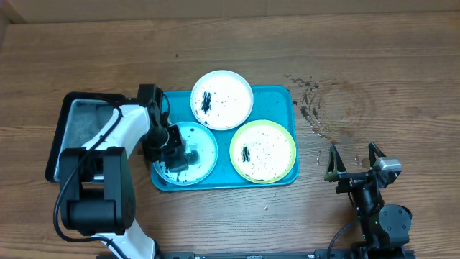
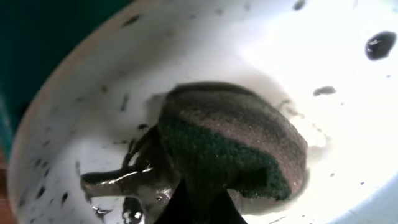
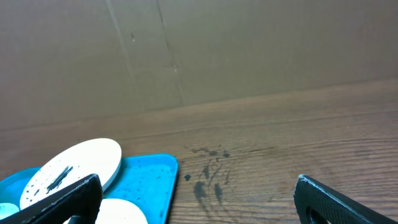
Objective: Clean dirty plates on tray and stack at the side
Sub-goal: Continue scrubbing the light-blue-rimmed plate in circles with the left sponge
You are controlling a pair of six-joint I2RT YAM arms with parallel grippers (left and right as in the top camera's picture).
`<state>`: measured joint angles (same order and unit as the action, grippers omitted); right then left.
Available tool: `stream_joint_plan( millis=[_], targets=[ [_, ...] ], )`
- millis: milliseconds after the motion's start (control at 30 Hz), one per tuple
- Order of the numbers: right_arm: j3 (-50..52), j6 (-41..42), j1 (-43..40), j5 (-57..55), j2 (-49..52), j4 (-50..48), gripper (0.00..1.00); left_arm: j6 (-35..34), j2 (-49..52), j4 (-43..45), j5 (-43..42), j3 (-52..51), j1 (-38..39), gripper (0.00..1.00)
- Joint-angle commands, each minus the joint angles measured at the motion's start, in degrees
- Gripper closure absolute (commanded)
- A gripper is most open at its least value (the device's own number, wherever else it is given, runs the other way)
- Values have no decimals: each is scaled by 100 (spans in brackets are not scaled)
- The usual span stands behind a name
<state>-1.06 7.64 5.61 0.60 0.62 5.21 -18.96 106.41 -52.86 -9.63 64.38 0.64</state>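
The turquoise tray [image 1: 277, 97] holds three soiled plates: white [image 1: 231, 88] at the back, yellow-green [image 1: 273, 137] at front right, light blue [image 1: 207, 138] at front left. My left gripper [image 1: 180, 155] is shut on a dark green-brown sponge [image 2: 233, 140] and presses it on the light blue plate [image 2: 348, 112], among wet black smears. My right gripper [image 1: 353, 164] is open and empty above the table, right of the tray. In the right wrist view the tray [image 3: 146, 180] and white plate [image 3: 74, 165] lie at lower left.
A smaller black tray with grey inside [image 1: 75, 129] lies left of the turquoise tray. Dark stains [image 1: 310, 108] mark the wood right of the tray, also in the right wrist view [image 3: 208, 177]. A cardboard wall [image 3: 186, 50] stands behind the table.
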Motion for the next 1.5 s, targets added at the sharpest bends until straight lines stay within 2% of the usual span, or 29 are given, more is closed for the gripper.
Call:
stream_joint_plan(
  millis=[0, 133, 300, 467, 733, 900, 1100, 1167, 1233, 1467],
  targets=[
    [59, -22, -48, -55, -46, -37, 0, 131, 291, -420, 1792, 481, -168, 96],
    [59, -22, -48, -55, -46, -37, 0, 96, 289, -905, 1926, 1117, -168, 96],
    [59, -22, -48, -55, -46, -37, 0, 225, 286, -1172, 1213, 1620, -157, 96],
    [59, -22, -48, -55, -46, -37, 0, 855, 291, -1060, -341, 1537, -46, 96],
    [59, -22, -48, -55, -46, -37, 0, 822, 297, -461, -546, 787, 208, 96],
    [59, -22, -48, -55, -46, -37, 0, 640, 297, 74, -212, 234, 267, 96],
    [59, -22, -48, -55, -46, -37, 0, 13, 297, 63, 1637, 68, 267, 96],
    [59, -22, -48, -55, -46, -37, 0, -44, 297, 42, 1875, 92, 267, 96],
    [59, -22, -48, -55, -46, -37, 0, -37, 297, 22, 1582, 157, 273, 96],
    [59, -22, -48, -55, -46, -37, 0, -31, 297, 157, -634, 417, 452, 96]
  ],
)
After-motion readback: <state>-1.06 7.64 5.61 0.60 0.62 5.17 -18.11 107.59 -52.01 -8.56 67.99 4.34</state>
